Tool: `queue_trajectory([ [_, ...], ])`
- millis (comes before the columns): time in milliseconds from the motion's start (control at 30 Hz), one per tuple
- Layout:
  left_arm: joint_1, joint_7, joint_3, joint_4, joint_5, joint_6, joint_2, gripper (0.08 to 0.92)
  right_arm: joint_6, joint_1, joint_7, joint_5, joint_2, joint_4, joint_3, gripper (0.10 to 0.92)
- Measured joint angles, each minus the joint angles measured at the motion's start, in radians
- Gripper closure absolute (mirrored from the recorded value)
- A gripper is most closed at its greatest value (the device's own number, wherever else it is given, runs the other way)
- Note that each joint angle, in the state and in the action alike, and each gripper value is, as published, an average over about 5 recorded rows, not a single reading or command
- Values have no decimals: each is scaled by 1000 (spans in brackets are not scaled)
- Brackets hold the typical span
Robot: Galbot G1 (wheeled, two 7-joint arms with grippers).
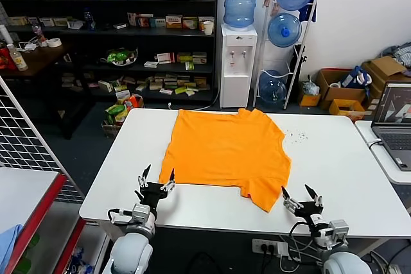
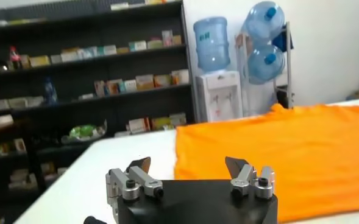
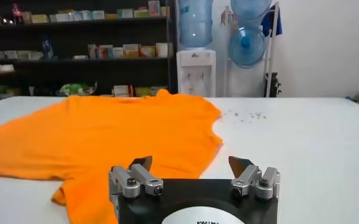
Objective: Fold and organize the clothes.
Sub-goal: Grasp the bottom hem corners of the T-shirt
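The bright orange T-shirt (image 1: 225,152) lies spread flat on the white table (image 1: 334,158), plain side up, no lettering showing. One sleeve points toward the near right edge. My left gripper (image 1: 158,178) is open and empty, just before the shirt's near left corner. My right gripper (image 1: 300,193) is open and empty, right of the near sleeve tip. The shirt also shows in the left wrist view (image 2: 277,152) beyond my open left gripper (image 2: 188,165), and in the right wrist view (image 3: 106,137) beyond my open right gripper (image 3: 191,164).
A laptop (image 1: 395,117) stands on a second table at the right. Small dark specks (image 1: 297,137) lie on the table right of the shirt. A wire rack (image 1: 26,139) and a red-edged table with blue cloth (image 1: 8,242) stand at the left. Shelves and a water dispenser (image 1: 237,62) are behind.
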Motion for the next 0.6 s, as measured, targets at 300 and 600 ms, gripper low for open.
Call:
queue_trajectory([
  [300, -36, -1, 27, 52, -22, 63, 0, 177, -41, 45, 7, -1, 25, -50, -47, 203],
  [600, -52, -11, 30, 84, -50, 107, -2, 261, -66, 61, 17, -2, 48, -54, -81, 324],
])
